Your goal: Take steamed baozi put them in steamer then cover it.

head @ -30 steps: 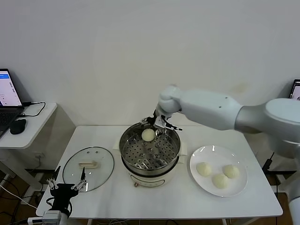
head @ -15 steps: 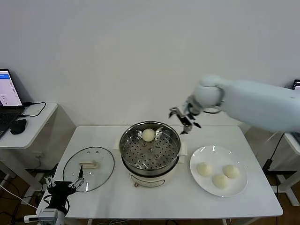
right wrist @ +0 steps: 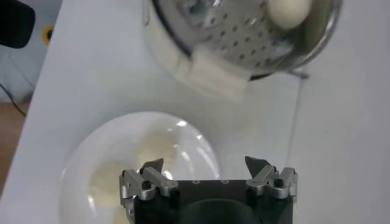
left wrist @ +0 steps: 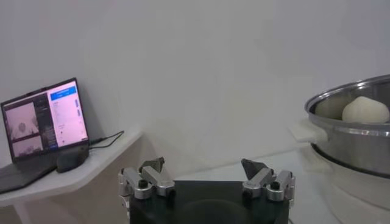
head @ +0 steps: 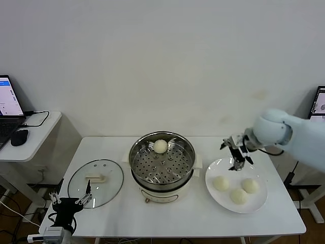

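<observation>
**Right gripper empty over the plate's far edge, one bun in the steamer**

Right gripper (head: 237, 155) is what I'm driving; it hangs above the far rim of the plate (head: 259, 203), fingers spread apart with nothing between them, as the right wrist view (right wrist: 207, 170) confirms.

From largest to smallest, I see the white table (head: 172, 213) carrying everything. At its centre stands the steamer (head: 162, 163), uncovered, its perforated tray exposed. On the robot's left of it the cover (head: 96, 182) lies flat on the table, close beside the pot, handle up. On the robot's right sits the white plate, just beside the steamer's base.

I count four steamed baozi. One (head: 160, 146) rests on the tray at the far side of the steamer, also visible from the left wrist (left wrist: 365, 111) and the right wrist (right wrist: 288, 12). Three more (head: 221, 183) lie clustered on the plate, near one another.

Left gripper (head: 71, 201) is parked in the air at the table's near corner, close to the cover, its fingers apart and empty (left wrist: 205, 173). Beyond it, a side desk holds a laptop (left wrist: 42, 122) and a mouse (left wrist: 72, 158).
</observation>
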Controlling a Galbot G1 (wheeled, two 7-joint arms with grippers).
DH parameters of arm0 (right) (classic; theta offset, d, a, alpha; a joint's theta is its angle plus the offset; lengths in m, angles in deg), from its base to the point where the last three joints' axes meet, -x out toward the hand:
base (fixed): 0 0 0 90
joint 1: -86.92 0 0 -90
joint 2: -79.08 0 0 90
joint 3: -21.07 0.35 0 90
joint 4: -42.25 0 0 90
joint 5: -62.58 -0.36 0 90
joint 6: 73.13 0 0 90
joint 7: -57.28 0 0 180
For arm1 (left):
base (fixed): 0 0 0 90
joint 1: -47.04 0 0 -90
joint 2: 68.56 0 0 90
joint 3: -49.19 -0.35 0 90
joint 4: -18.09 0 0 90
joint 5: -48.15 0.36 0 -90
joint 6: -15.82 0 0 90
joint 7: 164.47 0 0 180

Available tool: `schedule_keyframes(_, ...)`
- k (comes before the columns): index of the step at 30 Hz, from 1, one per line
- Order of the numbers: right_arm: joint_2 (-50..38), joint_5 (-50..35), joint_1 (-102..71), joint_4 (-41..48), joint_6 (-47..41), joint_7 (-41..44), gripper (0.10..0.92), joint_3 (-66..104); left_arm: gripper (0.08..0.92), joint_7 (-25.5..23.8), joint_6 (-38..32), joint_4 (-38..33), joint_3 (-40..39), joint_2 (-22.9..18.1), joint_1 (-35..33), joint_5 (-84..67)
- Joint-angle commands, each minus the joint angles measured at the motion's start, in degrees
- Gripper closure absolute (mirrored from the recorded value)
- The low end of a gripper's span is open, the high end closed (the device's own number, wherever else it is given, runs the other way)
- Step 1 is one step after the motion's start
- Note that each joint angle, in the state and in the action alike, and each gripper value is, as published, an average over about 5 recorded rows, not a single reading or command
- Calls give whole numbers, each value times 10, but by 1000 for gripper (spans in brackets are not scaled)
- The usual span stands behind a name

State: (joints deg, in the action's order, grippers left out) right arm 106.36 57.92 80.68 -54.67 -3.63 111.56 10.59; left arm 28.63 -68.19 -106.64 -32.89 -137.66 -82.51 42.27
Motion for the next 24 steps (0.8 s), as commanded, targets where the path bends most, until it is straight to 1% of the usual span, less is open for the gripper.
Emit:
schedule_keyframes(1, -25, 55, -126, 14, -12, -3, 203, 75, 177, 0, 0, 3, 5, -1, -1, 0)
schedule_keyframes(9, 16, 80, -208, 54, -13, -6, 203, 121, 177, -1, 0, 9, 8, -5, -2, 0)
schedule_keyframes(24, 101, 119, -280, 152, 13, -21, 203, 185, 177, -2, -1, 20, 10, -2, 2, -2)
